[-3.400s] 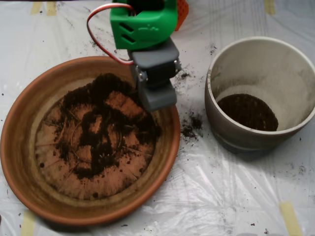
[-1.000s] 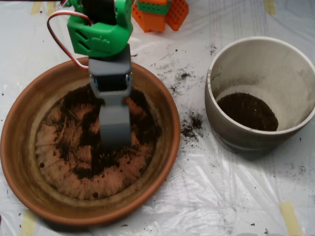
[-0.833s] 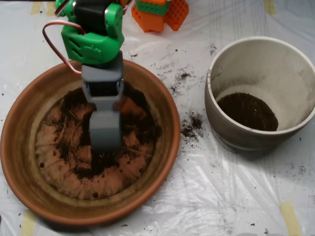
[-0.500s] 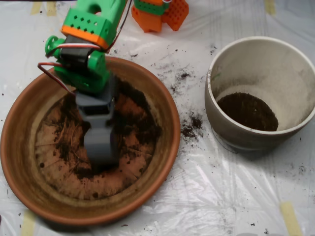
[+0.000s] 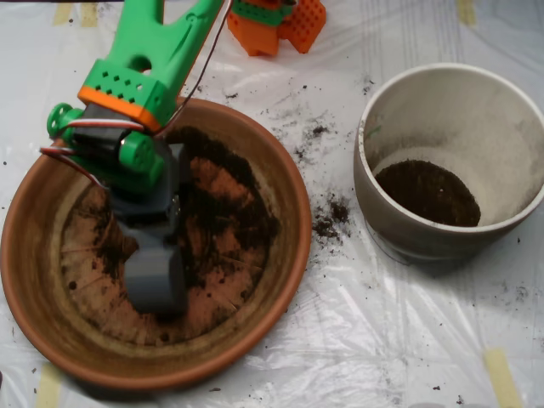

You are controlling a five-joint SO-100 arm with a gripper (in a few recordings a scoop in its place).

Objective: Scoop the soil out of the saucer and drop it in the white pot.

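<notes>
Reaching down from the far left, the green arm (image 5: 140,76) carries the grey scoop (image 5: 155,276) into the saucer (image 5: 285,183), left of centre on its ridged base. Scoop tip sits low against the dish floor, toward the near side, with dark crumbs just beside its end. Whether its shells are parted or closed cannot be told from above; the housing hides the seam. An orange band crosses the arm above the wrist, and a red-and-white wire (image 5: 64,155) loops at its left side. Soil (image 5: 225,208) lies in the saucer mostly right of the scoop: a dark patch running from the far rim down through the middle, thinner smears and fibres over the orange ridges on the left and near parts. Bare terracotta shows through in several spots. The saucer occupies the left half of the scene on crinkled clear plastic sheet (image 5: 374,340). The pot (image 5: 365,183) stands upright to the right, apart from the saucer, with a round dark layer of soil (image 5: 427,193) at its bottom and a dusty pale inner wall. Spilled crumbs (image 5: 327,219) lie on the sheet between saucer and pot, with finer specks scattered toward the far side. Orange blocks (image 5: 285,25) sit at the far edge behind the arm. Yellow tape (image 5: 501,374) marks the near right corner.
</notes>
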